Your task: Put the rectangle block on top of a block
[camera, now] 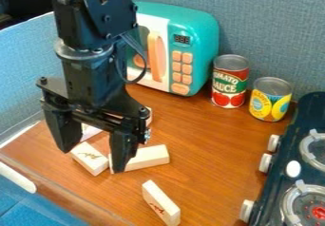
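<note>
Black two-finger gripper (92, 162) hangs wide open, nothing held. Pale wooden rectangle block (90, 158) lies flat on brown wood table (219, 146), by fingertips. Longer pale block (151, 156) at gripper's 3 o'clock, lone pale block (161, 203) at 4. Teal toy microwave (204, 35) at 1.

A play-kitchen corner: a teal toy microwave (190, 28) (peach buttons and all), two food cans (230, 81) (271, 99) and a dark toy stove (308, 125) on a wood-look counter (209, 139), with fabric-covered panels (273, 25) around it.
</note>
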Tool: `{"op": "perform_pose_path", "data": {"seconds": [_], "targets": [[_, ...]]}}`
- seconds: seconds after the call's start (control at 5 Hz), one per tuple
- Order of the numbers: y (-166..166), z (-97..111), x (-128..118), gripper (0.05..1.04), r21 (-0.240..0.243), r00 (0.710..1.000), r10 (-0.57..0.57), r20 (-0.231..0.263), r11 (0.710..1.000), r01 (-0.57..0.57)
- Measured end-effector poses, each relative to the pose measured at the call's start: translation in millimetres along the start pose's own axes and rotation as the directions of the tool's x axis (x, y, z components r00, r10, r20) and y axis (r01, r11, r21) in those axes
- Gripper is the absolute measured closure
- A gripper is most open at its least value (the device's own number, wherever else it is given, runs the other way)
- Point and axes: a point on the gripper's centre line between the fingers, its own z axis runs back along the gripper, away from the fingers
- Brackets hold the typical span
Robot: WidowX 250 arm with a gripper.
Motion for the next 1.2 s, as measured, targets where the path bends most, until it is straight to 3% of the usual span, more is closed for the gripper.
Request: {"op": "perform_pose_path", "data": {"seconds": [0.2,0.4,0.6,1.0,1.2], "targets": [[-0.5,-3.4,-0.6,0.084,0.001,1.0,-0.004,-0.006,1.0,0.005],[-14.2,-12.4,18.3,0.084,-0.005,0.991,-0.105,0.077,0.994,0.106],[-23.0,-37.1,37.0,0.083,-0.027,0.976,-0.214,0.047,0.976,0.216],[-15.9,-75.2,59.9,0.083,-0.031,0.998,-0.058,-0.03,0.998,0.057],[-10.7,-84.2,61.9,0.084,0.024,0.979,0.2,0.041,0.979,-0.202]]}}
